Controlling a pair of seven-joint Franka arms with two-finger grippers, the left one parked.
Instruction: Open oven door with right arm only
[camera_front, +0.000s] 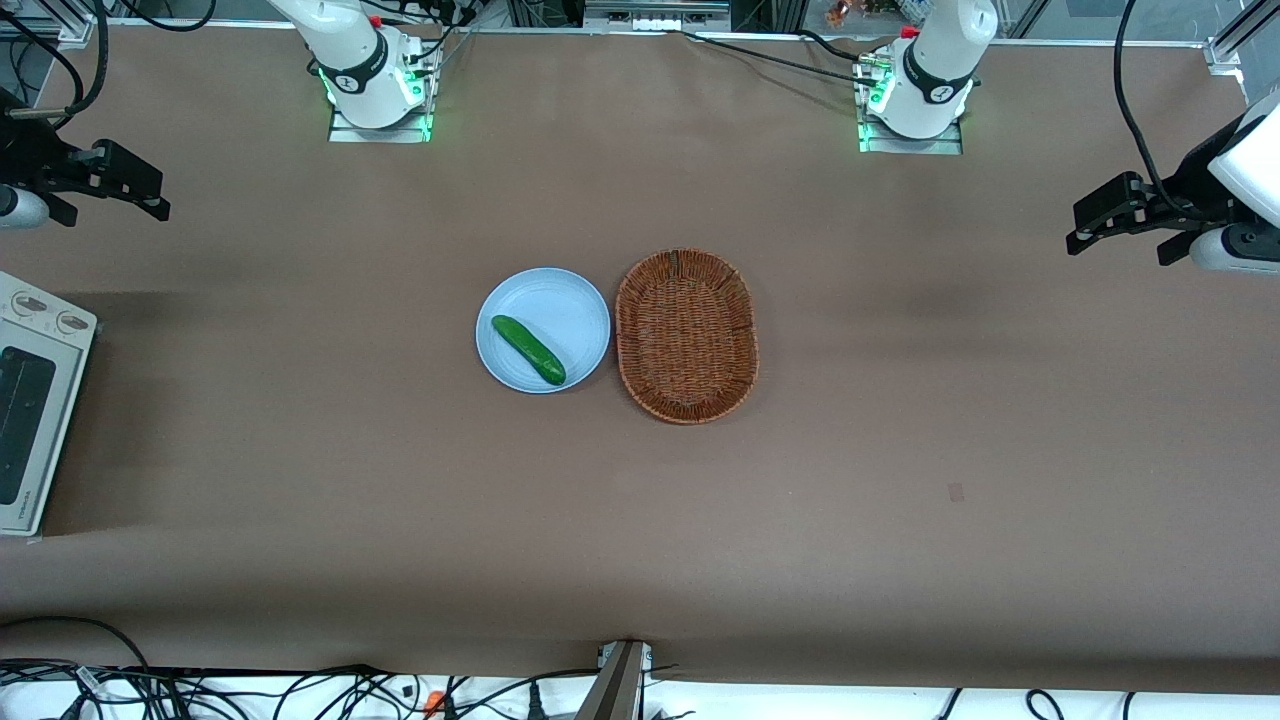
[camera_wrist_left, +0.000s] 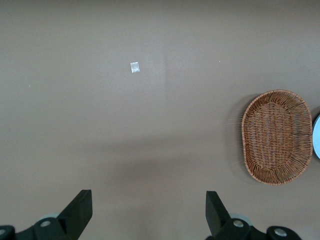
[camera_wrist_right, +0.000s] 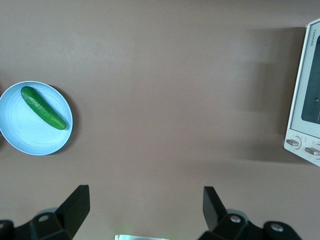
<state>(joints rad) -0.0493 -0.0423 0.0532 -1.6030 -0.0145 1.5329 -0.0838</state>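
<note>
Oven door (camera_front: 25, 425) sits shut on your white toaster oven at the working arm's end of the counter (camera_front: 900, 450); your gripper (camera_front: 118, 183) hangs well apart, fingers (camera_wrist_right: 75, 202) released, grasping nothing.

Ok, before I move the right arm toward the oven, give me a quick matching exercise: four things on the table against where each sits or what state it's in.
Things:
1. cucumber
2. basket
3. oven door
4. gripper

Places or states:
A. shut, at the working arm's end of the table
B. lying on the blue plate
C. open, in the air above the bare table, farther from the front camera than the oven
D. nothing in it, beside the plate

Pairs: 1-B, 2-D, 3-A, 4-C
</note>
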